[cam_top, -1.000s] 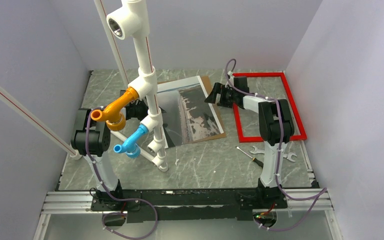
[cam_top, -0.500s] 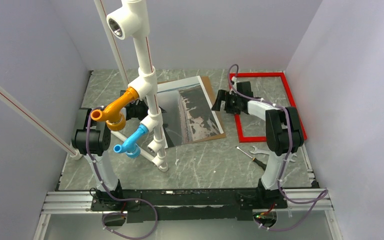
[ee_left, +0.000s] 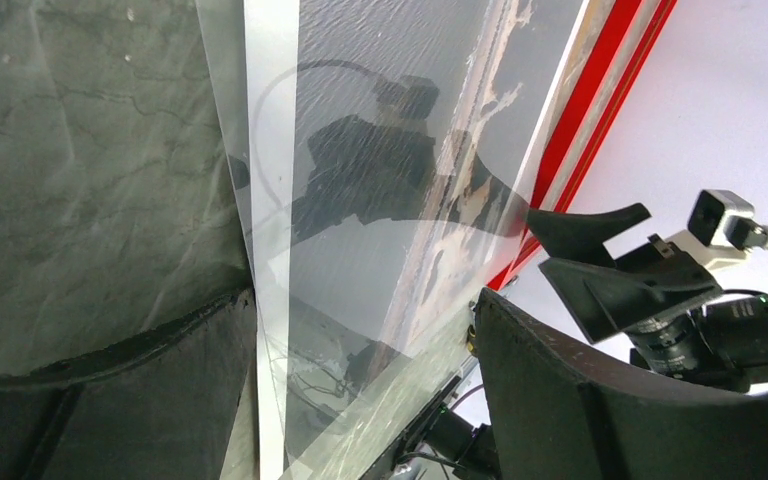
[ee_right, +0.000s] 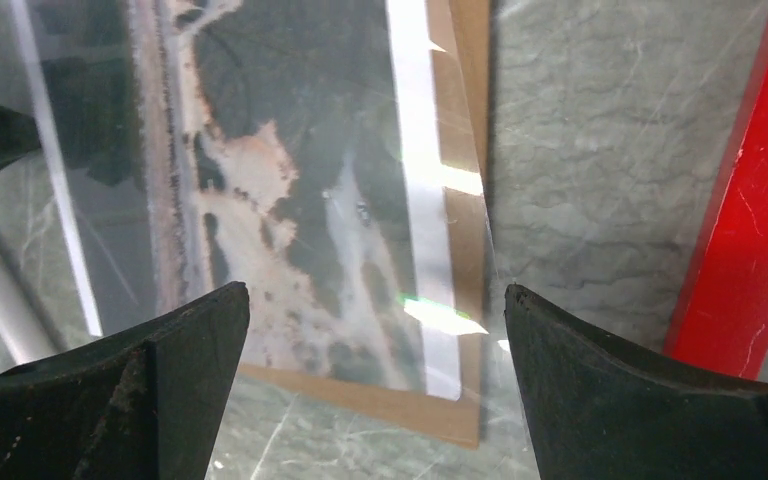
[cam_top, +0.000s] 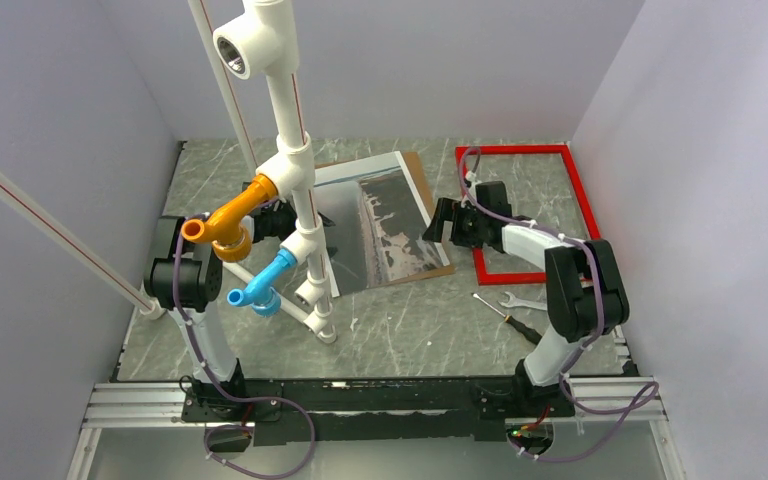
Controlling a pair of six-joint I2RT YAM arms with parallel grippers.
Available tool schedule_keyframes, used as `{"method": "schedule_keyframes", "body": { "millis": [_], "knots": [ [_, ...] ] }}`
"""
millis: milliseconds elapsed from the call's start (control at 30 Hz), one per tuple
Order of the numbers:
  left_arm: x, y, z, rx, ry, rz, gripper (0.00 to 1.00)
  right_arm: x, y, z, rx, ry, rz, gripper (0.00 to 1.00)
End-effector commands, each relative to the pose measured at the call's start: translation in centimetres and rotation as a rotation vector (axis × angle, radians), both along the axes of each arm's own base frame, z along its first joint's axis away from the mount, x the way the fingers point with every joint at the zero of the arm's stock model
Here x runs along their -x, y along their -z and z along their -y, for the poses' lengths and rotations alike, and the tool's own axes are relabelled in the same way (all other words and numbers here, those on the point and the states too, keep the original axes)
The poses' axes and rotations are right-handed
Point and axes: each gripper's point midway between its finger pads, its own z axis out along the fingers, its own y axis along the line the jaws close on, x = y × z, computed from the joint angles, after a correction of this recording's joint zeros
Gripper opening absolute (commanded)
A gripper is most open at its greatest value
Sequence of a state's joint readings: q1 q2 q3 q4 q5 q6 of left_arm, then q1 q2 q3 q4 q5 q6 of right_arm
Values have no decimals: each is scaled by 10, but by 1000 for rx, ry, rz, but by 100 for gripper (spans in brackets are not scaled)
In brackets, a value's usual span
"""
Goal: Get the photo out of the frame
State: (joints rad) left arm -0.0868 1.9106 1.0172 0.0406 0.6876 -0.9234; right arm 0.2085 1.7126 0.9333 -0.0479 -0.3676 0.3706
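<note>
The photo [cam_top: 385, 220], a grey-and-dark print with a pale border, lies flat on a brown backing board [cam_top: 438, 262] in the middle of the table, outside the frame. A glossy clear sheet seems to cover it. The red frame [cam_top: 515, 150] lies flat to its right, with nothing inside it. My right gripper [cam_top: 440, 222] stands open over the photo's right near corner; in the right wrist view, the photo [ee_right: 260, 180] and board [ee_right: 460, 400] show between its fingers. My left gripper [ee_left: 360, 300] is open over the photo's left border [ee_left: 270, 150] and grips nothing.
A white pipe stand [cam_top: 300, 200] with orange and blue fittings rises over the photo's left side and hides most of my left gripper from above. A screwdriver [cam_top: 500, 310] and a wrench [cam_top: 522, 301] lie near the frame's front rail. Walls close in on three sides.
My right gripper has drawn back from the frame's left rail toward the near side, ending over the photo's near right corner. Its elbow swung right. The left arm has not moved.
</note>
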Motion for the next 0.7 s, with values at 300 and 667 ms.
{"method": "schedule_keyframes", "body": {
  "millis": [300,667],
  "knots": [
    [0,-14,-14,-145,14,25,83,2,-27,30,351,59,153,100],
    [11,-56,-34,-175,-76,146,83,2,-47,-15,341,36,198,100]
  ]
}}
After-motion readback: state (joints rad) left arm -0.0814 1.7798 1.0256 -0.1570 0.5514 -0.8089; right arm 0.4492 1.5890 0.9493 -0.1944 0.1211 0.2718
